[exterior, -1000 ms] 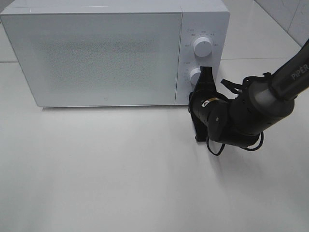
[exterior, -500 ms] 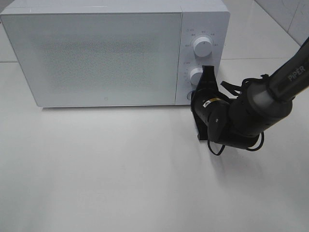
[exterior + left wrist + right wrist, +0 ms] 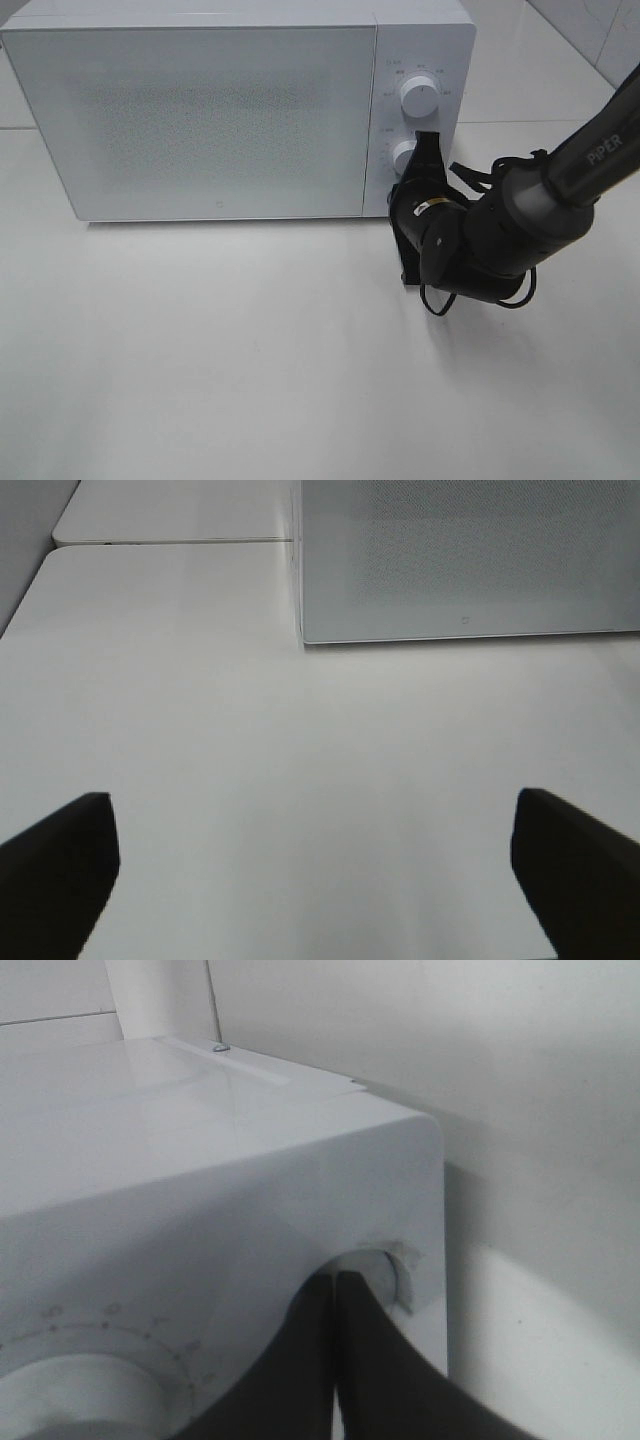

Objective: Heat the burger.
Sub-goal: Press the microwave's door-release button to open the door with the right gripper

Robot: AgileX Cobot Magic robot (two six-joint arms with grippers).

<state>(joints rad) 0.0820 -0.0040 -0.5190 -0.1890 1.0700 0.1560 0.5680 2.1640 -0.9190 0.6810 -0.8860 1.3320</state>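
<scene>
The microwave (image 3: 200,110) door is shut; the burger is nowhere seen and is presumed inside. The right gripper (image 3: 428,148), pinched closed, is set against the lower knob (image 3: 403,157); the left gripper (image 3: 315,865) is held wide. Setting the knob is judged left.

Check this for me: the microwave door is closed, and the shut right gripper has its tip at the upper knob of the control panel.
One thing is wrong. The exterior high view shows the shut right gripper with its tip at the lower knob, not at the upper knob, which stands clear above it. The rest holds: the microwave door is closed.
</scene>
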